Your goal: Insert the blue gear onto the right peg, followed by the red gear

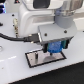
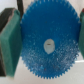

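My gripper (image 1: 54,49) is shut on the blue gear (image 1: 54,46) and holds it just above the grey, black-bordered plate (image 1: 36,60), over the end at the exterior view's right. In the wrist view the blue gear (image 2: 50,27) fills the frame flat-on. Green pads (image 2: 9,45) press its toothed rim from both sides. Its centre hole (image 2: 48,46) shows a pale surface behind. The right peg is too blurred to pick out on the plate. The red gear is out of view.
The arm's white body (image 1: 37,22) and a black cable (image 1: 12,37) hang over the white table (image 1: 15,70). The plate lies near the table's front, partly under the gripper.
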